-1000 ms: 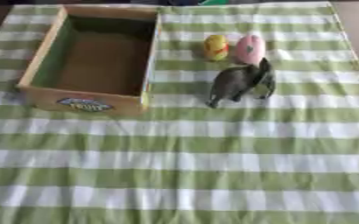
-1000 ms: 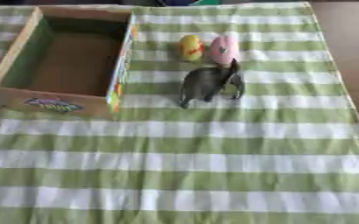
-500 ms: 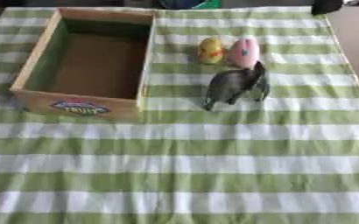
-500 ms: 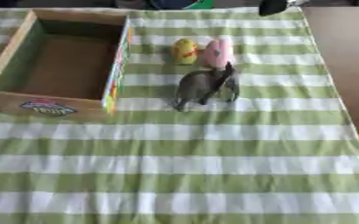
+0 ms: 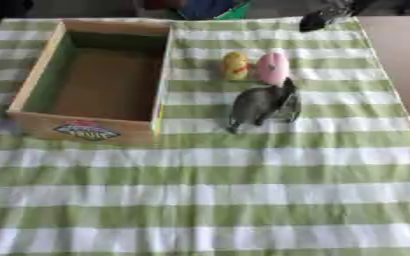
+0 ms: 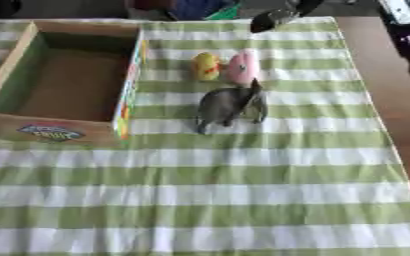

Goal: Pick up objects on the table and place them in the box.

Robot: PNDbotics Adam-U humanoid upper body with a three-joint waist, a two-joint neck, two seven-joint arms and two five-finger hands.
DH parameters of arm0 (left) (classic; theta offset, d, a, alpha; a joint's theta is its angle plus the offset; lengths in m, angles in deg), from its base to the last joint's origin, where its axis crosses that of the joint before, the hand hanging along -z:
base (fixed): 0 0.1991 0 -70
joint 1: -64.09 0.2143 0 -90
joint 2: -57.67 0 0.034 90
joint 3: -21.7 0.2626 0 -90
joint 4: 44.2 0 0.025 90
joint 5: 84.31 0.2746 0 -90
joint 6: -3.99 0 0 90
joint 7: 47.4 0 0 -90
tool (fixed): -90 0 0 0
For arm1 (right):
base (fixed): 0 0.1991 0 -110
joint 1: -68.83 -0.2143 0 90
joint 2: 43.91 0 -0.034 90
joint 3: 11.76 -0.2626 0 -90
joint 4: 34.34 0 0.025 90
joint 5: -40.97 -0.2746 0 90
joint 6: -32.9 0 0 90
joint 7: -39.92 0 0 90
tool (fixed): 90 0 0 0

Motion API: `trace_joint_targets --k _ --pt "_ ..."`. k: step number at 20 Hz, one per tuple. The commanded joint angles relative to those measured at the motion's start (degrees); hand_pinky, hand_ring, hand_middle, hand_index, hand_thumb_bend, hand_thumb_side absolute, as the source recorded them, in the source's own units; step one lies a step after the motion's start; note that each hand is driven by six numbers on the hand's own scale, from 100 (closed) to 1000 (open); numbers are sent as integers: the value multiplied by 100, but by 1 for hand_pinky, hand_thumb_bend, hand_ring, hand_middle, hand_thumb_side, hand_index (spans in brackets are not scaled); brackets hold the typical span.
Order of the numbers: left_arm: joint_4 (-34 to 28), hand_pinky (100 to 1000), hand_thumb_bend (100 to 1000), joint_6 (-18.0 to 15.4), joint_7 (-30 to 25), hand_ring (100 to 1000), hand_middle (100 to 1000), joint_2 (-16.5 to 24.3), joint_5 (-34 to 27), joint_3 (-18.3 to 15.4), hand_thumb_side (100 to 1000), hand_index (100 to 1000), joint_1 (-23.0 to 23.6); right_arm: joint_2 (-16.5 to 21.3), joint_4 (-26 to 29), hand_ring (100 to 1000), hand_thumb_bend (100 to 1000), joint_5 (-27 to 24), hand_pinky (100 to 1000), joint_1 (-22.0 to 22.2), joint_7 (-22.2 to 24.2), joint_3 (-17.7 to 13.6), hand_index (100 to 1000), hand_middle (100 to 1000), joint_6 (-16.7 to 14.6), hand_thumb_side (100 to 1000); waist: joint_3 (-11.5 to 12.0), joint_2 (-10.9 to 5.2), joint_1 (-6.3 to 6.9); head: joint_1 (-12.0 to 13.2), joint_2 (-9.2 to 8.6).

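Note:
An empty wooden box (image 5: 33, 79) with a fruit label on its front stands at the left on the green-striped cloth. To its right stand a yellow duck-like toy (image 5: 235, 65) and a pink toy (image 5: 272, 68), side by side. Just in front of them stands a grey elephant figure (image 5: 258, 102), its head by the pink toy. At the cloth's far edge, well beyond the toys, my right hand (image 5: 320, 19) shows as a dark blurred shape touching none of them. My left hand is out of sight.
The cloth (image 5: 208, 200) covers most of a brown table, whose bare top (image 6: 392, 90) shows along the right. Dark and coloured shapes (image 5: 204, 7) lie past the far edge. A white part of my right arm shows at the top right corner.
My right hand has come into sight at the top edge and reached further onto the cloth. The whole picture has shifted slightly; the box and toys have not moved.

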Motion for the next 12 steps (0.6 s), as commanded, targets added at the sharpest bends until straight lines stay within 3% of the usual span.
trace_joint_targets --k 1,8,11,12 --pt "-123 602 100 10 -19 734 698 149 -1 18 1000 772 3 -81 -221 903 652 168 779 -214 1665 -15 969 861 -1534 661 10 -138 10 -48 -81" --pt "-123 602 100 38 -49 735 698 122 -11 33 1000 772 2 -272 -480 907 618 509 784 -209 1807 91 984 843 -1576 660 52 -134 10 -81 -76" --pt "-123 603 100 45 -55 735 698 111 -8 33 1000 772 1 -299 -574 913 499 676 790 -155 1813 169 995 844 -1622 477 69 -122 7 -84 -69" --pt "-123 603 100 46 -55 735 698 109 -8 33 1000 772 0 -303 -602 913 475 731 790 -140 1813 193 995 846 -1638 482 72 -117 6 -82 -67"
